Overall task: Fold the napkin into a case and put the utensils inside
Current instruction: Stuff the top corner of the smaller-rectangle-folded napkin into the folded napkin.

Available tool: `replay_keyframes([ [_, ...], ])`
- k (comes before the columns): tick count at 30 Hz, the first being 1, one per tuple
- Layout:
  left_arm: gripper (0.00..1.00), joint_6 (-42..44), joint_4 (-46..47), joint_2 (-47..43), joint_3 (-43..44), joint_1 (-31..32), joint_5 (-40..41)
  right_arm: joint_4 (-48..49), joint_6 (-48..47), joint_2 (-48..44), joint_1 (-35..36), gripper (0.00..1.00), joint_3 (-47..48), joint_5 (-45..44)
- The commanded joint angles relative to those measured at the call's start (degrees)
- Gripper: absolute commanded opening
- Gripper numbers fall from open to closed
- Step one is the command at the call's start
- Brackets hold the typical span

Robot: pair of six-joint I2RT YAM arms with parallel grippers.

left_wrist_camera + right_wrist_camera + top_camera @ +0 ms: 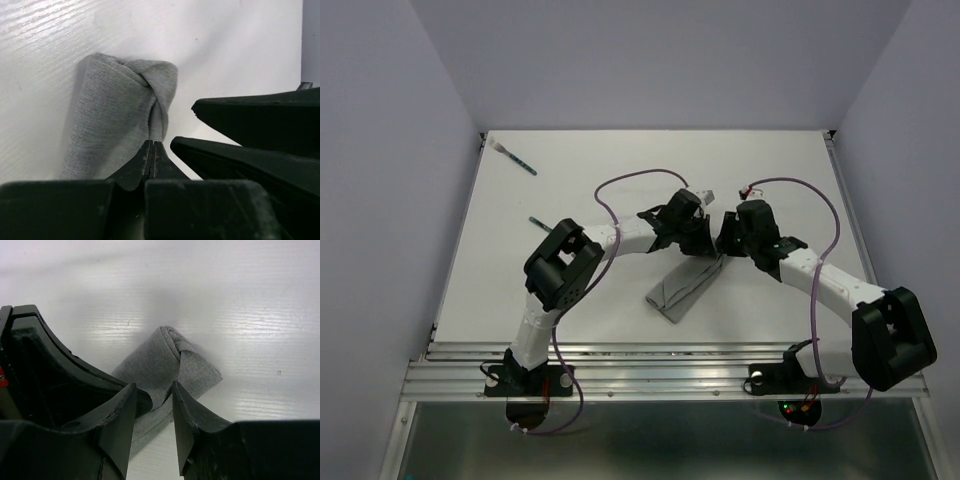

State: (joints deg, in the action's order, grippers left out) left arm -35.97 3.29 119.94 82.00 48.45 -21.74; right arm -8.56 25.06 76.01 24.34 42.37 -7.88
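Note:
The grey napkin lies folded into a narrow layered strip at the table's middle, its far end lifted and twisted. My left gripper is shut, pinching a fold of the napkin at that far end. My right gripper is open, its fingers on either side of the same raised fold of the napkin. In the top view the left gripper and the right gripper meet tip to tip. One teal-handled utensil lies at the far left. A second utensil shows only its tip beside the left arm.
The right gripper's black fingers fill the right of the left wrist view. The left gripper's body fills the left of the right wrist view. Purple cables loop above both arms. Walls enclose the white table on three sides.

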Motion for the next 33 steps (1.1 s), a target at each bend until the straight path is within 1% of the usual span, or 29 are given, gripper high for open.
replay_keyframes([
  [1, 0.00, 2.21, -1.35, -5.68, 1.06, 0.42, 0.55, 0.56, 0.69, -3.05, -1.22, 0.40, 1.49, 1.55],
  [3, 0.00, 2.30, -1.71, -5.77, 0.97, 0.42, 0.64, 0.56, 0.96, -3.32, -1.22, 0.39, 1.14, 1.64],
  [4, 0.00, 2.39, -1.79, -5.77, 0.97, 0.42, 0.73, 0.56, 1.22, -3.41, -1.22, 0.34, 0.96, 1.64],
  [7, 0.00, 2.57, -2.23, -5.51, 0.88, 0.42, 1.25, 0.56, 1.31, -2.89, -1.75, 0.28, 0.43, 1.38],
  [9, 0.00, 2.65, -2.93, -4.89, 1.15, 0.42, 2.48, 0.12, 0.96, -1.40, -1.75, 0.29, 0.61, 0.68],
  [12, 0.00, 3.01, -3.20, -2.96, 2.20, 0.25, 2.84, -0.93, 0.17, 0.98, -1.75, 0.34, 1.31, -0.29],
  [20, 0.00, 2.83, -3.20, 2.66, 7.12, 0.25, 2.14, -1.20, -0.89, 5.73, -1.75, 0.33, 2.72, -1.44],
  [24, 0.00, 2.92, -3.20, 4.60, 8.62, 0.25, 1.35, -1.20, -0.71, 6.52, -1.75, 0.23, 2.89, -3.01],
  [25, 0.00, 2.92, -3.20, 4.86, 8.71, 0.25, 1.17, -1.20, -0.71, 6.52, -1.75, 0.17, 2.89, -3.19],
  [28, 0.00, 2.83, -3.20, 5.39, 8.88, 0.25, 0.82, -0.76, -0.71, 5.91, -1.75, 0.08, 2.63, -3.63],
  [30, 0.00, 2.83, -3.20, 5.65, 9.06, 0.25, 0.64, -0.41, -0.54, 5.29, -1.75, 0.04, 2.28, -3.55],
  [31, 0.00, 2.83, -3.20, 5.74, 9.15, 0.25, 0.56, -0.32, -0.45, 5.20, -1.75, 0.04, 2.19, -3.29],
  [32, 0.00, 2.83, -3.20, 5.92, 9.23, 0.25, 0.47, -0.15, -0.45, 5.12, -1.75, 0.01, 2.10, -3.20],
  [33, 0.00, 2.66, -3.20, 6.18, 9.58, 0.33, 0.03, -0.06, -0.28, 4.94, -1.75, 0.01, 2.02, -2.67],
])
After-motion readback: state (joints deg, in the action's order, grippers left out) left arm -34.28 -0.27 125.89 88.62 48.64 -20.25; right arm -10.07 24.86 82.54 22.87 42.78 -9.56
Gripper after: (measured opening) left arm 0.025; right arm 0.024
